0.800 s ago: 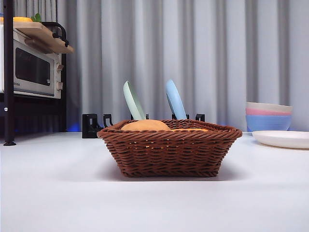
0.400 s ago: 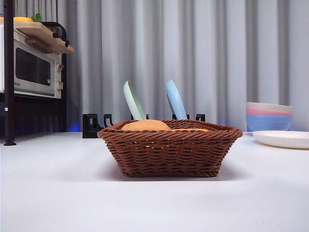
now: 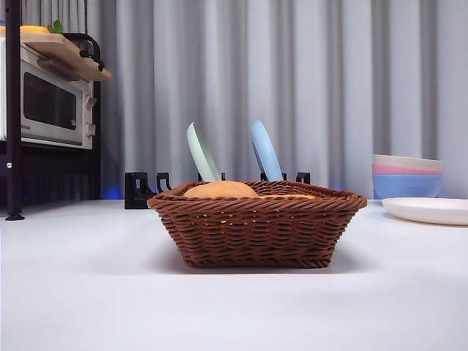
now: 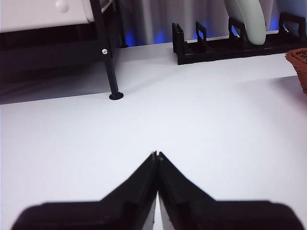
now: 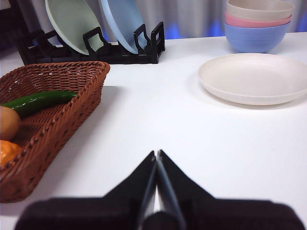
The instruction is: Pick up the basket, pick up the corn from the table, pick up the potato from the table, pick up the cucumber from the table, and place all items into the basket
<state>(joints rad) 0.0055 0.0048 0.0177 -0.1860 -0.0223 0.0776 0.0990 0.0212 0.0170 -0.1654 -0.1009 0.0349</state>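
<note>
The brown wicker basket [image 3: 257,223] stands on the white table [image 3: 88,292] in the middle of the front view. The tan potato [image 3: 219,190] rises above its rim. In the right wrist view the basket [image 5: 53,115] holds the green cucumber [image 5: 41,101], the potato [image 5: 7,122] and the orange corn [image 5: 7,149]. My right gripper [image 5: 157,154] is shut and empty, over bare table beside the basket. My left gripper [image 4: 156,155] is shut and empty too, with only a corner of the basket [image 4: 298,64] in its view.
A black dish rack [image 3: 146,189] with a green plate [image 3: 201,152] and a blue plate [image 3: 265,150] stands behind the basket. Stacked pastel bowls [image 3: 406,175] and a white plate [image 3: 428,210] sit at the right. A microwave on a black shelf [image 3: 51,106] stands at the left.
</note>
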